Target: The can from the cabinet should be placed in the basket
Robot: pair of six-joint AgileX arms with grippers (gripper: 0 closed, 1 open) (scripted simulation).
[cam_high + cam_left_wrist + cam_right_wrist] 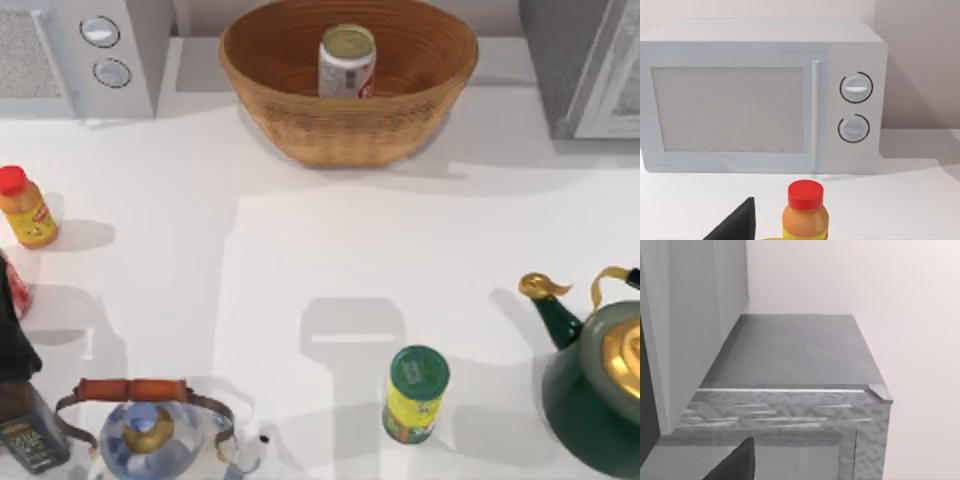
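A glass kettle (pixel 150 435) with a wooden handle is seen at the table's near edge, left of the yellow-green canister (pixel 415 394); a dark green kettle (pixel 600 385) is cut off at the right. Beyond the canister, the ribbed wicker basket (pixel 300 120) holds the white can (pixel 347 62), upright, gold top showing. The speckled grey cabinet (pixel 560 60) stands right of the basket, the microwave (pixel 130 50) left. An orange bottle (pixel 27 208) stands before the microwave.

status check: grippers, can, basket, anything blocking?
Can upright inside basket, nothing gripping it. Left wrist view faces the microwave and orange bottle; right wrist view looks over the cabinet top. Nothing crowding the basket.
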